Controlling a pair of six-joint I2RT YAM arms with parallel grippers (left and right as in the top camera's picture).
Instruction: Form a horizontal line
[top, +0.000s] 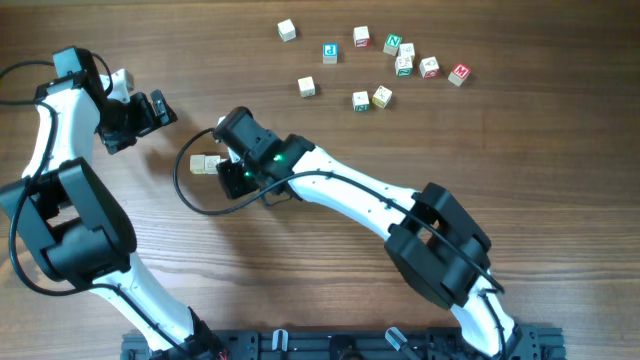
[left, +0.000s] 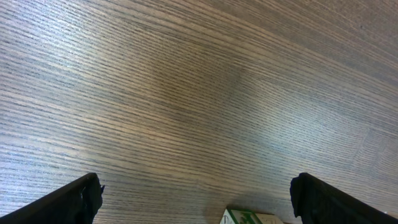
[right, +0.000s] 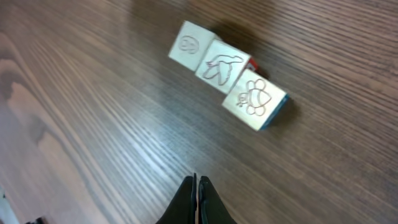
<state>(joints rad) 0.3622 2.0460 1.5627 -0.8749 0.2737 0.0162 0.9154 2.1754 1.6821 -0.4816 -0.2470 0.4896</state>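
Fingers (right: 186, 208) of the right gripper (right: 196, 186) are pressed together into one dark point and hold nothing. In the right wrist view they hang above bare wood of the counter (right: 93, 124), apart from the horizontal line (right: 227, 74), which lies further ahead. This line is made of three pale cubes that touch side to side. Their tops carry thin engraved drawings: a round face, a bird and a bee. The bee cube (right: 254, 98) is turned a little against the other two and shows a blue side.

In the overhead view the line lies left of the middle of the counter, just beside the head of the right arm, which covers part of it. The left gripper (left: 196, 186) is at the far left, apart from the line. Its fingers (left: 71, 202) are spread wide, one at each lower corner of the left wrist view. Between them, at the bottom edge, a part of a cube with green print (left: 247, 218) shows; neither finger touches it. Loose cubes with coloured letters (top: 400, 60) lie in a group at the top of the overhead view, just right of the middle, well apart from the line.
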